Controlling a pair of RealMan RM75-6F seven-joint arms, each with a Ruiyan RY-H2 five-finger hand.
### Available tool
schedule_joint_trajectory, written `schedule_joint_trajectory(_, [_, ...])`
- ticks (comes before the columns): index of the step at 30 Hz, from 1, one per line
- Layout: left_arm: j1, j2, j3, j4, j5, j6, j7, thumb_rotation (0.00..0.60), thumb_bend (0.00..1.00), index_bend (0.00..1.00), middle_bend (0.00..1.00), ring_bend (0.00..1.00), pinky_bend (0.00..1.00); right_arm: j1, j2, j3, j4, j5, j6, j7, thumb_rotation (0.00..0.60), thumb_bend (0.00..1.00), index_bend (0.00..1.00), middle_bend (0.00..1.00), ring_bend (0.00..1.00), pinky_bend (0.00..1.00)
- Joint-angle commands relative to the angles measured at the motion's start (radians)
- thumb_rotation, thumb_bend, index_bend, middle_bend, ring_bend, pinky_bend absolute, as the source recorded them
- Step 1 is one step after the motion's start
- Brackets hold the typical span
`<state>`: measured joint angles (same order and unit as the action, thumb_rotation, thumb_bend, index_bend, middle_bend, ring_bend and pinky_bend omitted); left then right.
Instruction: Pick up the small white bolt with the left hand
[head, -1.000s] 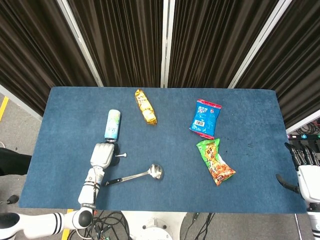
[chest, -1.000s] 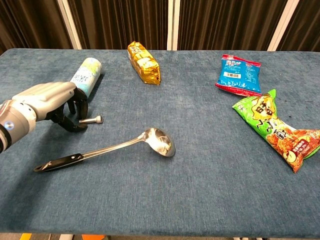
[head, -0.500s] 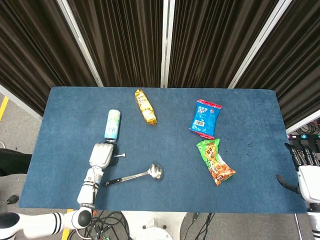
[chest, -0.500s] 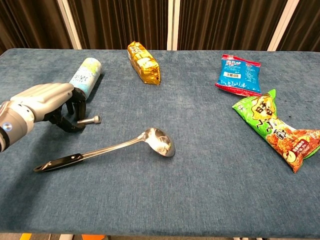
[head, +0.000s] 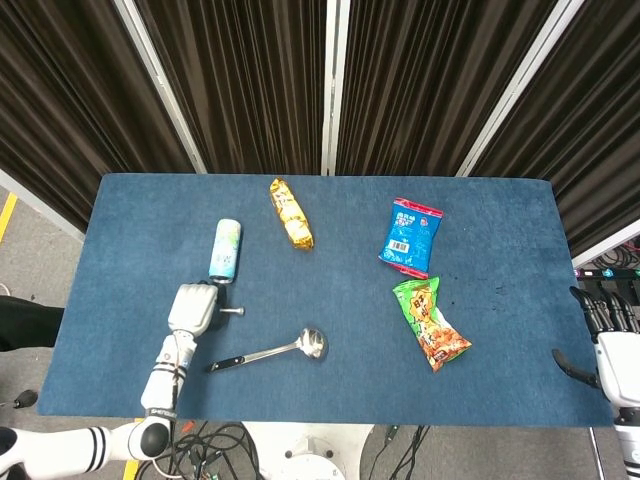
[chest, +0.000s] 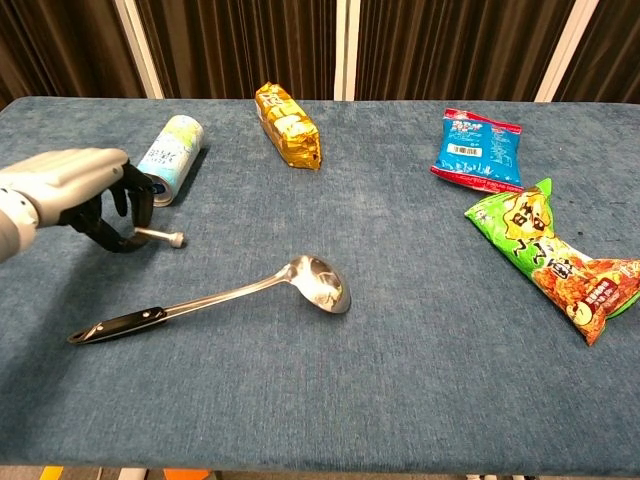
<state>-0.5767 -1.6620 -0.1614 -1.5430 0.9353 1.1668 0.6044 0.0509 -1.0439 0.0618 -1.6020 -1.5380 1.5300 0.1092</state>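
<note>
The small white bolt (chest: 160, 237) sticks out sideways to the right from my left hand (chest: 80, 195), pinched by its shank end between the thumb and the curled fingers, low over the blue table. In the head view the left hand (head: 192, 308) is at the table's front left, and the bolt (head: 230, 311) pokes out of its right side. My right hand (head: 610, 335) hangs off the table's right edge, fingers apart and holding nothing.
A pale can (chest: 170, 145) lies just behind the left hand. A ladle (chest: 215, 298) lies in front of it to the right. A yellow snack pack (chest: 288, 126), a blue packet (chest: 476, 148) and a green packet (chest: 550, 255) lie further right.
My left hand has drawn back to the left and slightly up, taking the bolt along in its pinch. The right hand has not moved.
</note>
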Motion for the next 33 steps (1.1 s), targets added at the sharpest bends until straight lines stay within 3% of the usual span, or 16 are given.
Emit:
schedule_joint_trajectory(1, [0.002, 0.027, 0.007, -0.027, 0.001, 0.002, 0.016, 0.600, 0.36, 0.58, 0.48, 0.40, 0.51, -0.001, -0.001, -0.001, 0.000, -0.001, 0.001, 0.000, 0.600, 0.13, 0.09, 0.14, 0.00, 0.03])
schedule_joint_trajectory(23, [-0.047, 0.028, -0.001, -0.074, -0.025, 0.007, 0.095, 0.600, 0.35, 0.57, 0.48, 0.40, 0.51, -0.008, -0.007, -0.001, 0.010, 0.000, 0.007, 0.011, 0.600, 0.13, 0.09, 0.15, 0.00, 0.03])
schedule_joint_trajectory(33, [-0.083, 0.024, -0.003, -0.087, -0.062, 0.003, 0.161, 0.600, 0.35, 0.52, 0.46, 0.40, 0.51, -0.008, -0.011, -0.001, 0.023, 0.005, 0.002, 0.026, 0.600, 0.13, 0.09, 0.15, 0.00, 0.03])
